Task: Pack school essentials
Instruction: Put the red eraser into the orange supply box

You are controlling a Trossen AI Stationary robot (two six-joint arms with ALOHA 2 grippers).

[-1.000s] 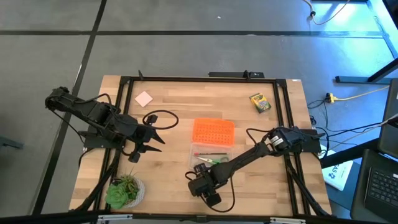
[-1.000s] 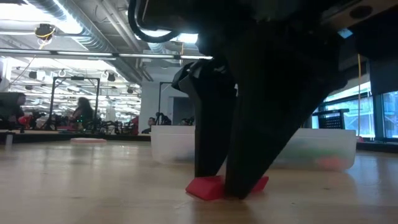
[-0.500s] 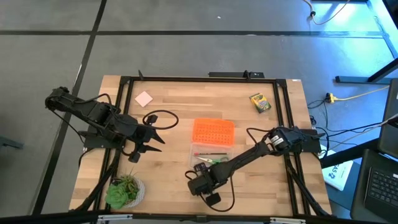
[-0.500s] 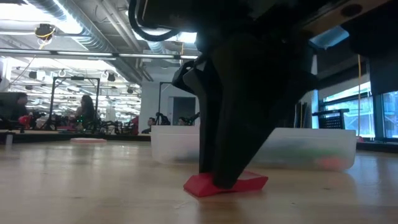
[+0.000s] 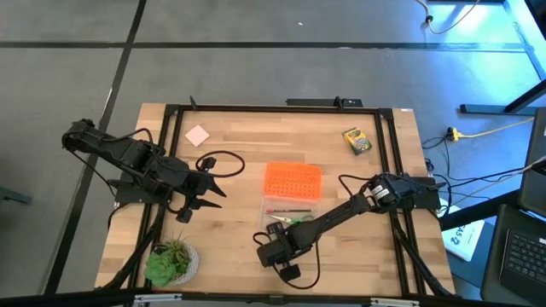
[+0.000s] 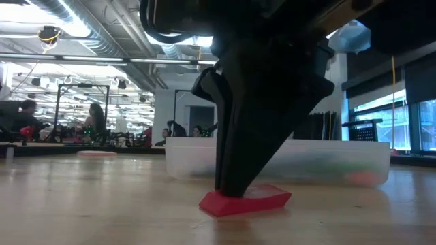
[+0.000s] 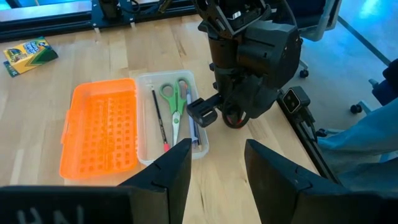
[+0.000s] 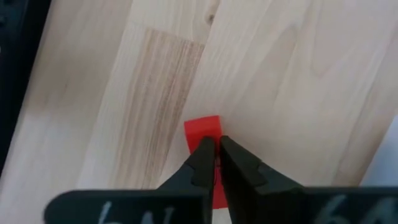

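Observation:
The small red eraser (image 8: 202, 129) lies flat on the wood near the table's front edge, just in front of the clear box (image 5: 290, 213). My right gripper (image 8: 217, 144) stands over it, pointing steeply down, shut on it; the low view shows the fingers (image 6: 235, 184) coming down onto the eraser (image 6: 262, 201). The box holds green-handled scissors (image 7: 171, 102) and a thin pencil (image 7: 159, 118). The crayon box (image 5: 357, 141) lies at the far right, the pink note pad (image 5: 197, 135) at the far left. My left gripper (image 7: 217, 165) hovers open over the table's left side. My right gripper has closed its two fingertips together on top of the eraser near one end (image 8: 217, 167), where a thin strip of red shows between them. The fingers come from above, pointing steeply down. The eraser rests on the table, its other end (image 8: 200, 124) sticking out past the fingertips.
The orange perforated lid (image 5: 292, 179) lies just beyond the clear box. A green potted plant (image 5: 171, 261) stands at the front left. A black frame (image 5: 256, 109) runs round the table. Bare wood lies left of the eraser.
My right gripper has shut: its fingertips stood apart on either side of the eraser and now meet on it. The eraser has turned and slid slightly on the table under them.

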